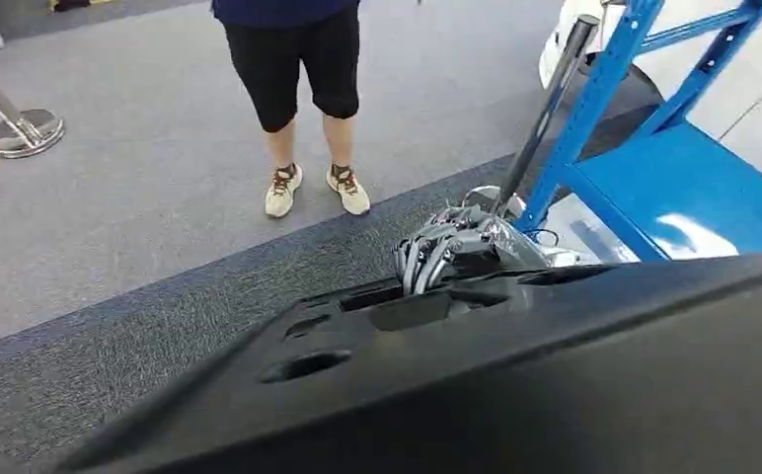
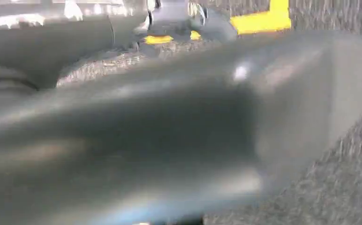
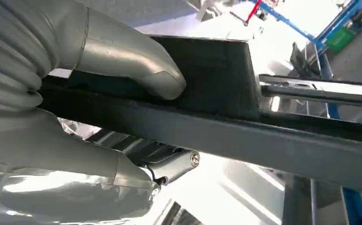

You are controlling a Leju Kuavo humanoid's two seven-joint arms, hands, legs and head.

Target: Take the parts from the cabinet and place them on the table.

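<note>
A large black moulded plastic part spreads across the near side of the head view, with slots along its far edge. My right hand grips that far edge just in front of the blue cabinet. In the right wrist view the thumb and fingers clamp the part's dark rim between them. The left wrist view is blurred; my own grey thumb lies very close across it, and I cannot make out whether my left hand touches the part.
A person stands on the grey carpet beyond the part, facing me. A metal stanchion post stands beside the blue frame. Two metal stanchion bases stand at the far left. Something yellow lies on the floor.
</note>
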